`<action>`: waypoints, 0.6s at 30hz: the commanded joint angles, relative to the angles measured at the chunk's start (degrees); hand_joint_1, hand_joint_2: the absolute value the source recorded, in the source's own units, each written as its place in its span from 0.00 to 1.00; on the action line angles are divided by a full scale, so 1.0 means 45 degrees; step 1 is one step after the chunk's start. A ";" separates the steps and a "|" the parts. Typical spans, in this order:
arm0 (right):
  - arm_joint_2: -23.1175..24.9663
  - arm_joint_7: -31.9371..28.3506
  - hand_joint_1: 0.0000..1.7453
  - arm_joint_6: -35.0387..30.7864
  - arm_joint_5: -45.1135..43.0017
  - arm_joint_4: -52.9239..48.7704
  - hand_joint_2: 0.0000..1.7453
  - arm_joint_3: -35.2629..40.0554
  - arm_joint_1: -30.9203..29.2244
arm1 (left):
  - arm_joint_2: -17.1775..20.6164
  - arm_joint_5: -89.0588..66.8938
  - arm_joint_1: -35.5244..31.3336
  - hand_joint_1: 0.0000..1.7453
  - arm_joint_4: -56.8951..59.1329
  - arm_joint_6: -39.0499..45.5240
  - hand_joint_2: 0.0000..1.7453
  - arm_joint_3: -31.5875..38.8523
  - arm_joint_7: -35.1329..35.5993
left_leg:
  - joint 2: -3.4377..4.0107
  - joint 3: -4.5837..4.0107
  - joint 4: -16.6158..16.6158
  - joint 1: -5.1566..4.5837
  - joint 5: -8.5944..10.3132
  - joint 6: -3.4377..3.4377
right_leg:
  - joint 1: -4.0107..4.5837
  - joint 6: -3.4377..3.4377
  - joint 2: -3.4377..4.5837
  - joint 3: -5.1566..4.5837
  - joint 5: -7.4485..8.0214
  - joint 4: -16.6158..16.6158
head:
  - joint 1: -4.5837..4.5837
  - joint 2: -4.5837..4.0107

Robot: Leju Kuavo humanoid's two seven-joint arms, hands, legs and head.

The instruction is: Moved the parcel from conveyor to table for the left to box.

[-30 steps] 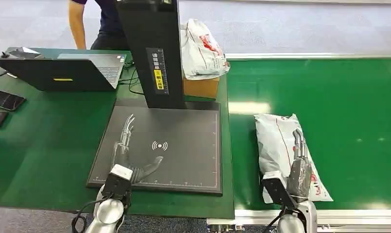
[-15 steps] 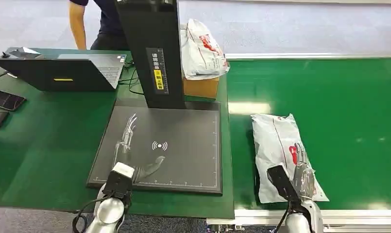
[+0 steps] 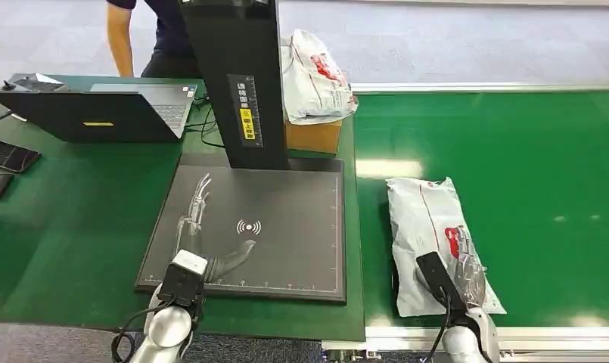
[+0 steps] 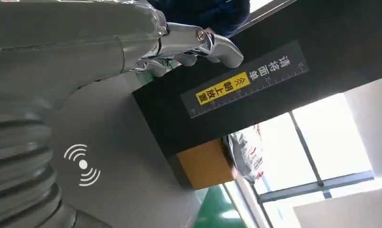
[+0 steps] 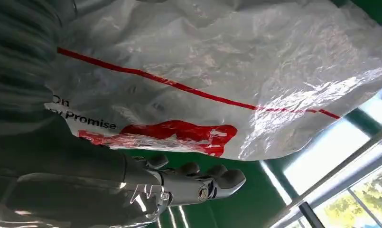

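Note:
A white plastic parcel (image 3: 426, 227) with red print lies on the green conveyor (image 3: 528, 166), close to the belt's left edge. My right hand (image 3: 468, 261) is at the parcel's near right part, fingers stretched out along it. In the right wrist view the parcel (image 5: 227, 66) is large in the picture and the straight fingers (image 5: 203, 183) lie beside its printed edge over the belt, clasping nothing. My left hand (image 3: 197, 219) hovers over the black scanner pad (image 3: 286, 227) on the table, open with fingers extended. The left wrist view has its fingers (image 4: 198, 40) near the scanner column (image 4: 255, 80).
The black scanner column (image 3: 237, 83) stands behind the pad. A cardboard box (image 3: 312, 138) behind it carries another white parcel (image 3: 315, 76). A laptop (image 3: 97, 113) and phones (image 3: 10, 156) lie on the table's left. A person (image 3: 146, 38) stands at the back.
The parcel has shifted a little left and turned on the belt. My right hand has slid from the parcel's middle to its near right side. The left hand has stayed still.

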 commanded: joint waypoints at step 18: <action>-0.0130 0.1543 0.00 0.1925 0.1659 0.4559 1.00 0.0035 -0.1815 | 0.0180 -0.0187 -0.0080 0.00 -0.0067 -0.0199 1.00 0.0123 0.0550 | 0.0019 0.0133 -0.0008 0.0015 -0.0004 -0.0008 | 0.0017 -0.0006 0.0014 0.0138 0.0011 -0.0030 | 0.0000 0.0000</action>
